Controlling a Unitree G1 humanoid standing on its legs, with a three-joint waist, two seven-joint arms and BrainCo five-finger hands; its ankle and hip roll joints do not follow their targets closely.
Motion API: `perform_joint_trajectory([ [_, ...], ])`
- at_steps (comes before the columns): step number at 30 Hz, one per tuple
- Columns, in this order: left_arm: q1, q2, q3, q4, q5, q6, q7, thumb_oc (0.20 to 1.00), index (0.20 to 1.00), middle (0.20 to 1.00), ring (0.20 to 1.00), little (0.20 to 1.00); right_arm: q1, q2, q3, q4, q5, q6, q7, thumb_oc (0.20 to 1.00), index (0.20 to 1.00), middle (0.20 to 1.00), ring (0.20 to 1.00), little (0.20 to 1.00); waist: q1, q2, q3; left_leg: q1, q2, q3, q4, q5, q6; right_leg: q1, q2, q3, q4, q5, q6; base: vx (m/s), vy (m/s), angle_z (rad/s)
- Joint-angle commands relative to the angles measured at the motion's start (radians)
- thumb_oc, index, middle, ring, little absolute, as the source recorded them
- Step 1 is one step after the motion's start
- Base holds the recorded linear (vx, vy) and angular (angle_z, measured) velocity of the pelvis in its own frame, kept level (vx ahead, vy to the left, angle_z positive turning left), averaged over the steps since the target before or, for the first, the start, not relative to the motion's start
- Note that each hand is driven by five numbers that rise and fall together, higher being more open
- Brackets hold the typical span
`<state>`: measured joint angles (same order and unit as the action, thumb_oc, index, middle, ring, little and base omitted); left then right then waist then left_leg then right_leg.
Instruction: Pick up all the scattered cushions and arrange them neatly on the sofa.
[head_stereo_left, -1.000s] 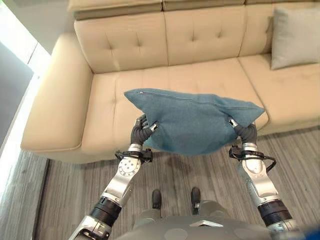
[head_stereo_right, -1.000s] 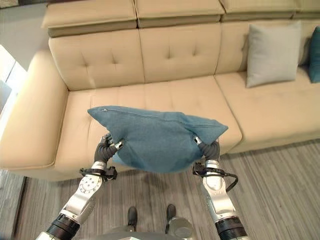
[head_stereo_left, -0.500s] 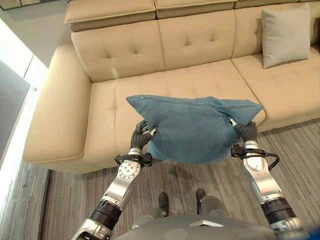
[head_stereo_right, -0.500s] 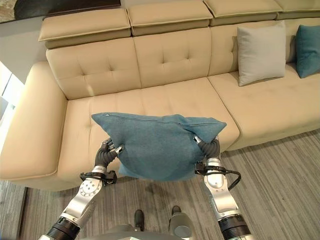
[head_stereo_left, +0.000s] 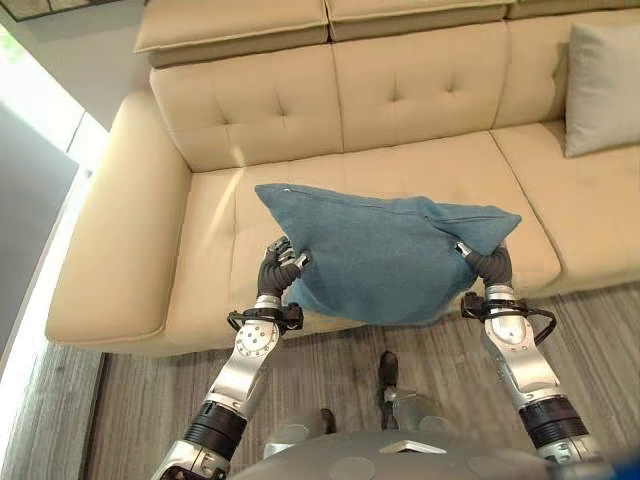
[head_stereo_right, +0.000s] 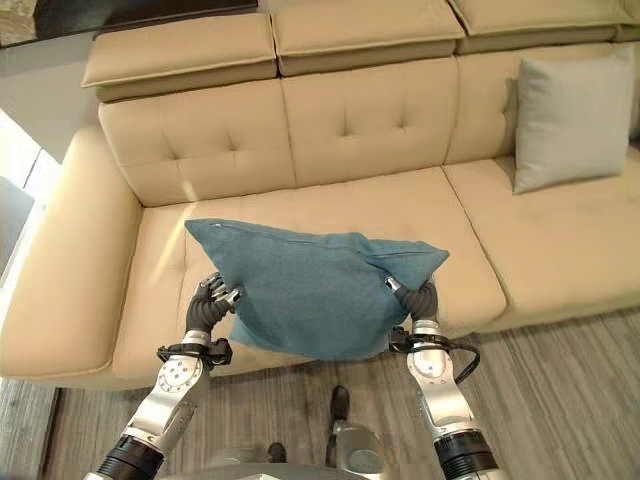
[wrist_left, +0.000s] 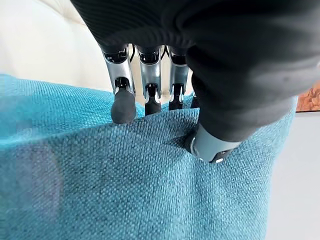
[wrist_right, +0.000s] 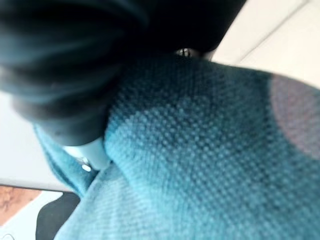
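Much of the action is hidden by the teal cushion (head_stereo_left: 385, 255) itself: it is held up in the air between both hands, over the front edge of the beige sofa (head_stereo_left: 150, 230), and its sagging body covers part of the middle seat and most of what the hands are doing. The left hand (head_stereo_left: 280, 268) is seen at the cushion's left lower corner, and in its own wrist view the fingers (wrist_left: 123, 105) are pressed onto the fabric from one side while the thumb digs in from the other, so the cloth is pinched. The right hand (head_stereo_left: 487, 262) is tucked under the cushion's right corner; in the right wrist view the fabric is bunched tight against the thumb (wrist_right: 92, 152), the cloth is clamped there, and the other fingers are buried from sight. A zip seam is made out along the cushion's upper edge. Off to the right, a grey cushion (head_stereo_right: 572, 118) is propped upright against the sofa back, cut off at the frame edge in the left eye view. Grey wood-grain floor (head_stereo_right: 560, 390) is seen in front of the sofa.
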<state>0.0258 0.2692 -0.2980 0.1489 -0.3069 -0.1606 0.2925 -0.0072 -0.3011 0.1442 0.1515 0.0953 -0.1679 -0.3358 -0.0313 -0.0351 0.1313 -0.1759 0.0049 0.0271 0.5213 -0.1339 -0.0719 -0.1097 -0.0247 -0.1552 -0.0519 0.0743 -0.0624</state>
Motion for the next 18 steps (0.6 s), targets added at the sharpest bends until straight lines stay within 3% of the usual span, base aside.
perform_joint_trajectory([
  [1, -0.071, 0.049, -0.006, -0.074, -0.011, -0.074, -0.019, 0.200, 0.200, 0.200, 0.200, 0.200, -0.052, -0.029, -0.039, -0.094, 0.026, -0.094, -0.008, 0.200, 0.200, 0.200, 0.200, 0.200, -0.032, -0.033, -0.044, -0.003, -0.010, 0.040, -0.251, 0.016, 0.034, 0.085, -0.047, 0.015, 0.056, -0.122, 0.149, 0.22, -0.054, -0.04],
  [3, -0.073, 0.050, -0.007, -0.076, -0.011, -0.067, -0.017, 0.200, 0.200, 0.200, 0.200, 0.200, -0.056, -0.032, -0.036, -0.092, 0.030, -0.092, -0.016, 0.200, 0.200, 0.200, 0.200, 0.200, -0.015, -0.024, -0.039, -0.040, -0.008, 0.038, -0.353, 0.100, 0.027, 0.113, -0.023, 0.019, 0.039, -0.136, 0.148, 0.18, 0.002, -0.13],
  [5, -0.068, 0.042, -0.002, -0.079, -0.011, -0.068, -0.015, 0.200, 0.200, 0.200, 0.200, 0.200, -0.058, -0.029, -0.032, -0.091, 0.029, -0.092, -0.019, 0.200, 0.200, 0.200, 0.200, 0.200, -0.007, -0.016, -0.044, -0.038, -0.004, 0.040, -0.410, 0.131, 0.020, 0.139, -0.008, 0.028, 0.038, -0.162, 0.148, 0.20, 0.071, -0.26],
  [10, -0.046, 0.049, 0.008, -0.088, -0.003, -0.065, -0.009, 0.200, 0.200, 0.200, 0.200, 0.200, -0.052, -0.016, -0.023, -0.090, 0.018, -0.080, -0.010, 0.200, 0.200, 0.200, 0.200, 0.200, 0.002, -0.014, -0.078, 0.057, -0.017, 0.050, -0.476, 0.112, 0.044, 0.165, -0.024, 0.043, 0.068, -0.186, 0.160, 0.21, 0.135, -0.17],
  [15, -0.034, 0.071, 0.045, -0.107, 0.000, -0.072, 0.008, 0.200, 0.200, 0.200, 0.200, 0.200, -0.074, 0.015, -0.008, -0.098, -0.008, -0.074, 0.009, 0.200, 0.200, 0.200, 0.200, 0.200, 0.013, 0.003, -0.049, 0.116, -0.023, 0.055, -0.511, 0.093, 0.093, 0.029, -0.049, 0.083, 0.365, -0.153, 0.218, 0.08, 0.171, -0.29],
  [18, -0.054, 0.068, 0.053, -0.100, -0.003, -0.081, 0.017, 0.200, 0.200, 0.200, 0.200, 0.200, -0.090, 0.027, -0.007, -0.097, -0.013, -0.076, 0.004, 0.200, 0.200, 0.200, 0.200, 0.200, 0.003, 0.017, -0.049, 0.148, -0.026, 0.041, -0.540, 0.082, 0.094, -0.018, -0.073, 0.104, 0.284, -0.141, 0.215, 0.10, 0.017, 0.05],
])
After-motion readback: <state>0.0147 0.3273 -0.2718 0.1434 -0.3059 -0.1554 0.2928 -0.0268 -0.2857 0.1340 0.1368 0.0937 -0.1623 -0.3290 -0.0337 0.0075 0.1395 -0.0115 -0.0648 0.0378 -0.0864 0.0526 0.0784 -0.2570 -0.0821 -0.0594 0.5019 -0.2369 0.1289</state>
